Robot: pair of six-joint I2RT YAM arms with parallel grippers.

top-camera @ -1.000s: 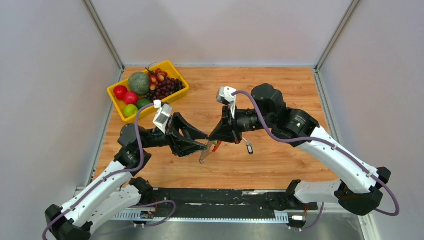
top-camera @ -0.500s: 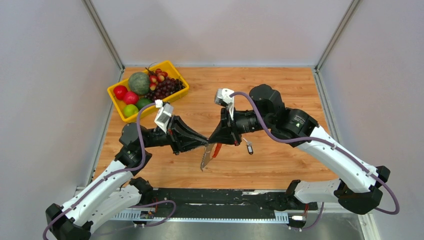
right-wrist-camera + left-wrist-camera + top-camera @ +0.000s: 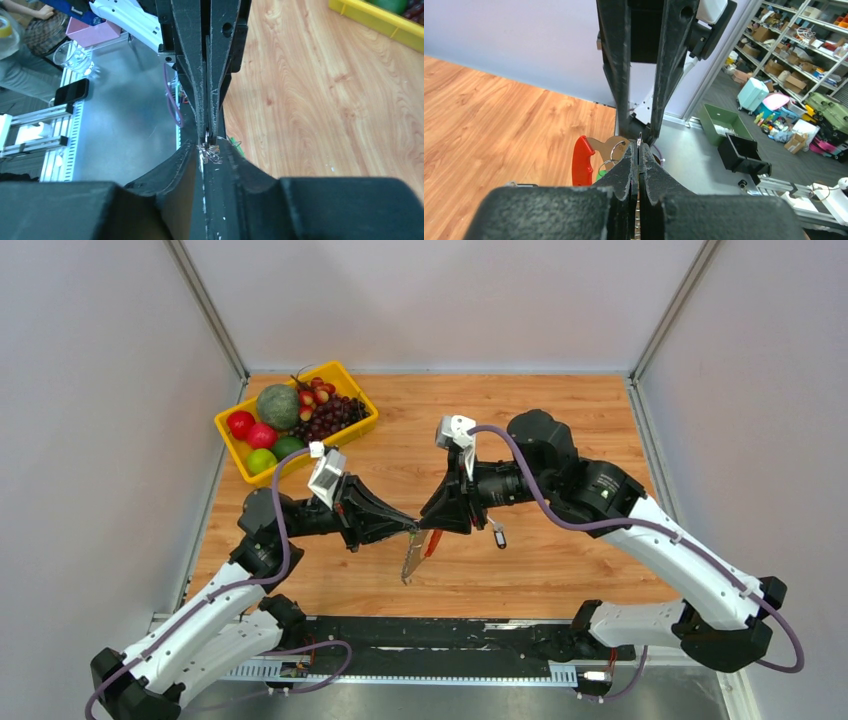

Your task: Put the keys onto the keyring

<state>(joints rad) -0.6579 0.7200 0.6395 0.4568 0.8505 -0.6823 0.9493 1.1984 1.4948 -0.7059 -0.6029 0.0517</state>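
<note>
The keyring hangs above the table between the two meeting grippers, its grey piece pointing down and its red tag beside it. My left gripper is shut on the ring wire, which pokes out between its tips in the left wrist view; the red tag and a green bit hang to their left. My right gripper faces it tip to tip, jaws narrowly parted around the ring loops. The small dark-headed key shows just right of the right gripper, apart from the ring.
A yellow tray of fruit stands at the back left of the wooden table. Grey walls close in both sides and the back. A black rail runs along the near edge between the arm bases.
My left gripper's jaws have shut on the ring. The right gripper's jaws have parted a little. The keyring has swung down to hang more upright.
</note>
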